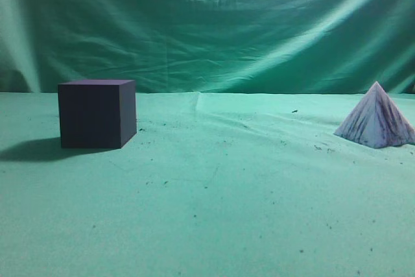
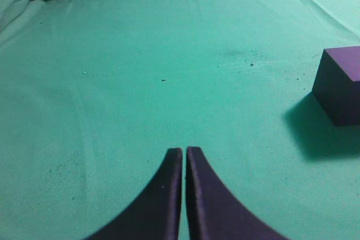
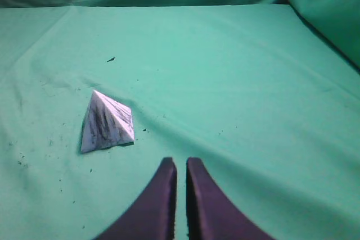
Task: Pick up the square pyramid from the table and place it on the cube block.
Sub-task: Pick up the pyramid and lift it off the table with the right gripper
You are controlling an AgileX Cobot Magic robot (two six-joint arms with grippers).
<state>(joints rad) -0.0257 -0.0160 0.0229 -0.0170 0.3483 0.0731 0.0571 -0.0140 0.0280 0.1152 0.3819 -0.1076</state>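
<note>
Resting well apart on the table (image 1: 214,225), cube block (image 1: 96,113) and square pyramid (image 1: 376,118); both hands' fingers together.

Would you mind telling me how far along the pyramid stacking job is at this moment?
Nothing is done yet: the square pyramid sits on the table, far from the cube block, whose top is bare. Nothing is in hand: the left gripper and right gripper are shut and empty. Left to do: grasp the pyramid, carry it over, and set it on the cube.

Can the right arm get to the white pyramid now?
Probably yes. The square pyramid sits alone on the table, just ahead and left of the right gripper; nothing lies between, though its jaws are nearly closed.
</note>
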